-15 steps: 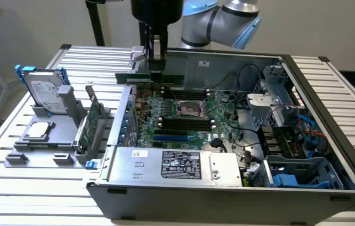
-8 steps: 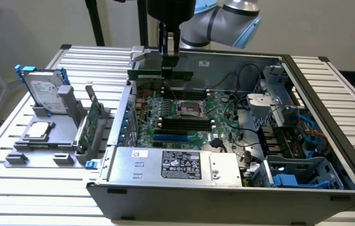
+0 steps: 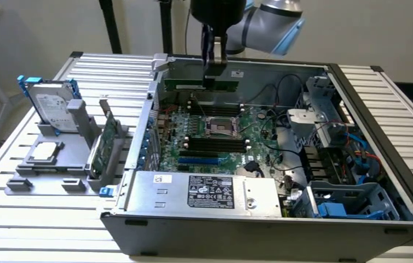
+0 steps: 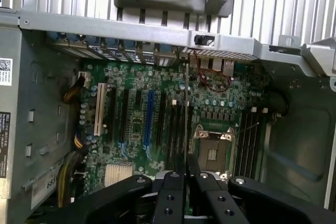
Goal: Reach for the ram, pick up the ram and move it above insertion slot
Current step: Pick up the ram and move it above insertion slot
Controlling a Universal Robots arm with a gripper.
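As seen from the exterior view, gripper (image 3: pixel 214 74) hanging over the far side of the open computer case (image 3: pixel 382 181), jaws pinched on the ram (image 3: pixel 200 85), a long green stick held level in the air above the motherboard (image 3: pixel 214 137). In the wrist view, ram (image 4: pixel 187 114) edge-on as a thin line running out from between the black fingers (image 4: pixel 173 192), lying roughly along the black memory slots (image 4: pixel 176 124) just beside the CPU socket (image 4: pixel 212 150).

Judged: pick done, carry stage, stick not yet seated. To do it well: keep grip firm and stick level, edge parallel with the slot, no drift toward socket or the cables (image 3: pixel 294 118) on the exterior view's right.

Surface: ribbed white table (image 3: pixel 38 213), case lying open on it. Grey fixture (image 3: pixel 53 164) at the exterior view's left holding a hard drive with blue rails (image 3: pixel 51 107) and an upright green expansion card (image 3: pixel 103 148). Power supply (image 3: pixel 206 192) at near edge of case. Pale wall and dark stand poles behind.
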